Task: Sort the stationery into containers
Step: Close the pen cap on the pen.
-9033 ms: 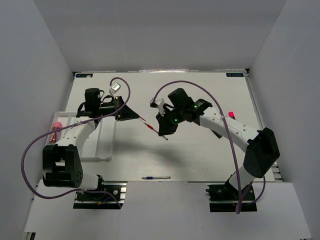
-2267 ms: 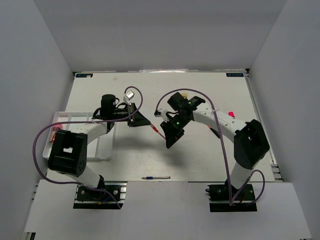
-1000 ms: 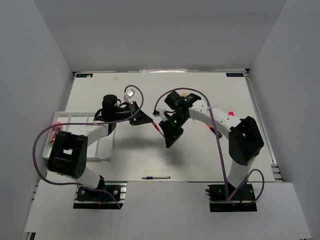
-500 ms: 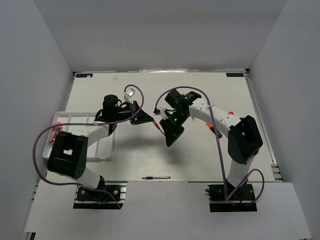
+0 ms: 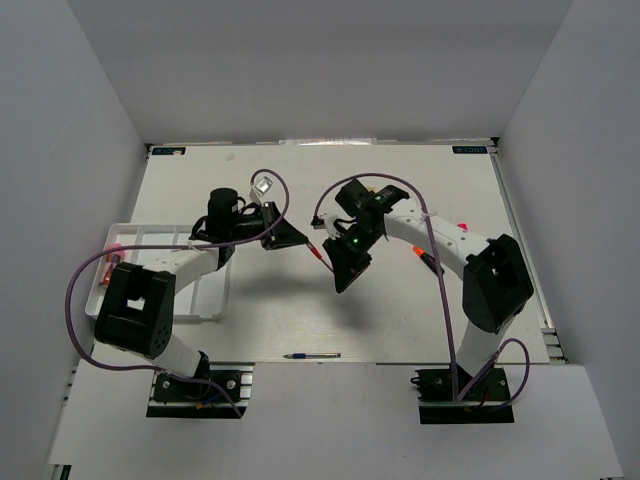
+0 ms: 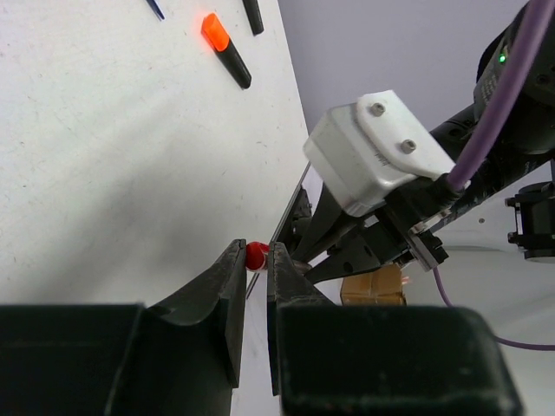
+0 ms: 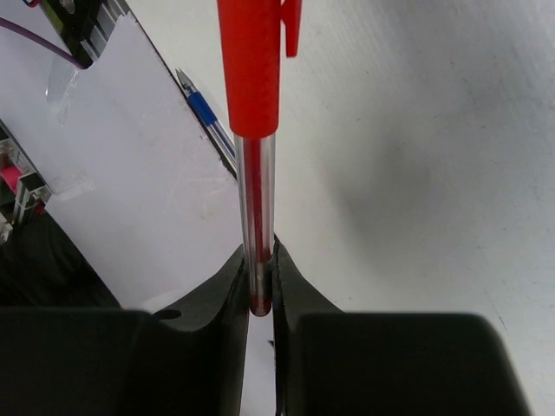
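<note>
We see the white worktop [image 5: 400, 320] filling the overhead view. The shallow white tray [image 5: 200, 316] sits at its 9 o'clock side, with the left arm [image 5: 165, 265] stretching over its long compartments. At the tray's 9 o'clock end lies something red and pink [image 5: 110, 257], too small for us to name.

Both arms reach in toward the middle of the worktop, where their hands meet. From the overhead view the left one comes in from 9 o'clock and the right one from 3 o'clock.

The right hand [image 7: 258, 286] has its fingers pinched tight on the clear barrel end of the red pen [image 7: 251, 104]. The capped end runs up and away from the fingertips, off the worktop.

The left hand [image 6: 254, 260] has its fingers drawn in to a narrow slot. The pen's red tip fills that slot from side to side, so both hands have the pen between them. Just beyond that tip, the left wrist view shows the right hand's white camera housing [image 6: 377, 152].

The orange-capped highlighter [image 6: 228, 56] lies flat on the worktop, at about 3 o'clock from the right hand in the overhead view. A pink-capped item [image 5: 462, 228] lies farther out the same way, too small to identify.

The blue pen [image 5: 312, 355] lies alone by the worktop's near edge at 6 o'clock, well apart from both hands.
</note>
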Action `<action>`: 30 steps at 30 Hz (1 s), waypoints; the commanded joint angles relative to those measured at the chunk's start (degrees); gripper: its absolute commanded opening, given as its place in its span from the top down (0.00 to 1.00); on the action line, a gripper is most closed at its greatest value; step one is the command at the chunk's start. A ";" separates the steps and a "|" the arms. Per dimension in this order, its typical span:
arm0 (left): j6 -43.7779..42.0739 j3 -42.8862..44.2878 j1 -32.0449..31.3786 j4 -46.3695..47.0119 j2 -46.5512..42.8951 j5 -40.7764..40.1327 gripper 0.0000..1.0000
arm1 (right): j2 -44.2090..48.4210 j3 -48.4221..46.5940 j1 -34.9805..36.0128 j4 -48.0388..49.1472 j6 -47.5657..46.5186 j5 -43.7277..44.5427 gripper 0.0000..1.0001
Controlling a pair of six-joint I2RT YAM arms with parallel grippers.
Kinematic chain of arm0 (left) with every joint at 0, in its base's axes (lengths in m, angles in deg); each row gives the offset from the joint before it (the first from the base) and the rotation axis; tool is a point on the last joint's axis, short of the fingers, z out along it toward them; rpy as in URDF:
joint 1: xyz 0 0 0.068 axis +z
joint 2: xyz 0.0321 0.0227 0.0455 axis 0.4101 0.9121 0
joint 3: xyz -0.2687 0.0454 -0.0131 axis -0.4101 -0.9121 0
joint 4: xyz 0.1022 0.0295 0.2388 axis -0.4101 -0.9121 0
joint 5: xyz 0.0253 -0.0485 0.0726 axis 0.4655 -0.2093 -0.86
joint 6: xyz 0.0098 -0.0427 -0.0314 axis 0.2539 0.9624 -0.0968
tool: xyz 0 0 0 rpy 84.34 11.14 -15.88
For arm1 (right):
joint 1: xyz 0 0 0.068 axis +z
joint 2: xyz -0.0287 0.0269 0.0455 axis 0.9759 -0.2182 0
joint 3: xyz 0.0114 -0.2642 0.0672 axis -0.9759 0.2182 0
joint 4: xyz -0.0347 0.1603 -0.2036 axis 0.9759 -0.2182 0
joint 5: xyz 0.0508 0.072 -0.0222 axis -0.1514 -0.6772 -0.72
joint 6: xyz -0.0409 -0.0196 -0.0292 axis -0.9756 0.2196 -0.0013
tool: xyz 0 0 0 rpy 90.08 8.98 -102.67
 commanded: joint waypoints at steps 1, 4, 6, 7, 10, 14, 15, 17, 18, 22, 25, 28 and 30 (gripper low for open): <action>-2.34 0.59 -2.84 -8.81 -1.68 13.17 1.00 | 6.25 -0.25 -1.96 23.48 -0.58 -1.52 1.00; -2.17 1.56 -1.77 -9.08 -1.42 13.16 1.00 | 7.49 1.60 -1.88 23.75 -0.66 -1.35 1.00; -1.91 2.61 -0.98 -8.99 -0.72 13.25 1.00 | 8.02 2.92 -1.97 23.83 -0.93 -1.52 0.93; -1.91 2.88 -0.28 -9.08 -0.54 13.25 1.00 | 8.54 3.28 -2.14 23.83 -1.02 -1.52 0.91; -1.73 4.02 1.04 -8.90 -0.01 13.51 1.00 | 9.68 4.77 -1.97 24.10 -1.10 -1.35 0.86; -1.64 5.60 3.15 -8.55 0.51 13.51 1.00 | 11.27 6.79 -1.97 24.36 -1.45 -1.61 0.85; -1.56 6.39 3.15 -8.47 0.60 13.51 1.00 | 11.71 7.14 -1.97 24.27 -1.63 -1.52 0.84; -1.47 7.45 3.77 -8.38 1.04 13.25 1.00 | 12.68 8.20 -2.05 23.92 -2.07 -1.70 0.74; -1.47 8.58 4.47 -8.12 1.30 13.25 1.00 | 13.20 8.55 -1.88 23.66 -2.51 -1.78 0.68; -1.47 10.43 5.09 -8.03 1.75 13.25 1.00 | 14.52 9.08 -1.88 23.13 -3.21 -1.17 0.38; -2.43 11.31 6.14 -8.64 1.84 13.25 1.00 | 15.31 9.17 -1.97 22.52 -4.00 -0.82 0.31; -7.69 14.90 7.63 -14.07 1.83 12.46 1.00 | 16.63 10.39 -1.96 22.08 -4.88 0.32 0.28; -18.91 18.85 8.25 -26.69 2.10 10.20 1.00 | 18.21 12.24 -2.05 22.43 -5.58 1.63 0.28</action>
